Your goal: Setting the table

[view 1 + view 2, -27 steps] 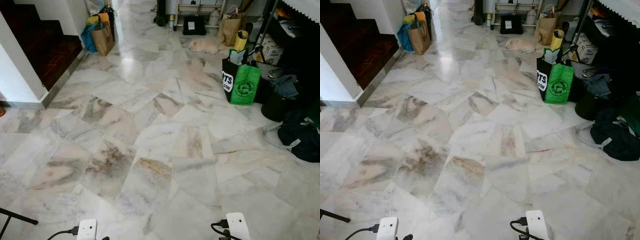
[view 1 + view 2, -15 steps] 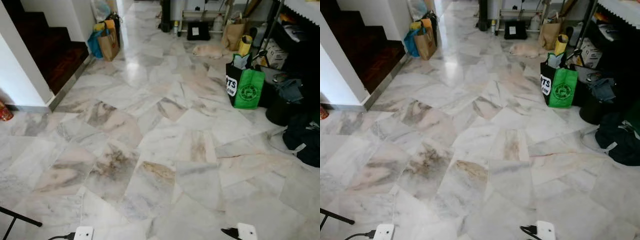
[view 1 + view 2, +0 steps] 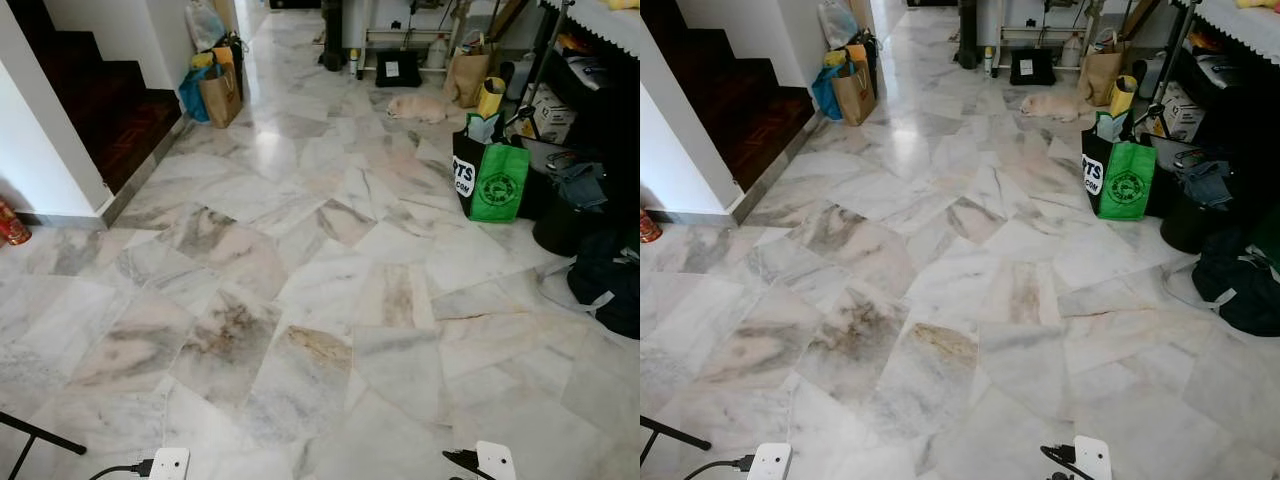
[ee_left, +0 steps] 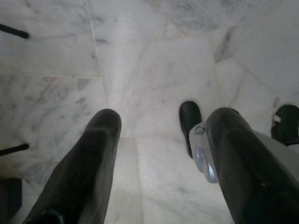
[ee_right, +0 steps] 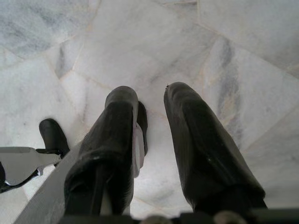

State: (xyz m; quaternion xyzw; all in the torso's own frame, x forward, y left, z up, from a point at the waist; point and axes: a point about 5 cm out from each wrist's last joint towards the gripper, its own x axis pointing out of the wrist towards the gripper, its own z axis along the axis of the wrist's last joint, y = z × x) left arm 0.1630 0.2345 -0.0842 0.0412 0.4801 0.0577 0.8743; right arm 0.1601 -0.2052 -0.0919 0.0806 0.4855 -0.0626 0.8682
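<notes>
We stand on a pale veined marble floor [image 3: 320, 300] with no table setting begun as far as we can judge. Our left gripper [image 4: 161, 123] hangs down over the tiles with its two black fingers spread and nothing between them; our right gripper [image 5: 150, 100] hangs likewise, fingers parted and empty. No plates or cutlery can be made out, and what may be the table is just a white cloth edge [image 3: 610, 15] at far right. A green shopping bag [image 3: 492, 178] and a brown paper bag [image 3: 220, 92] stand ahead. Everything seems left to do: finding the tableware, carrying it, laying it out.
</notes>
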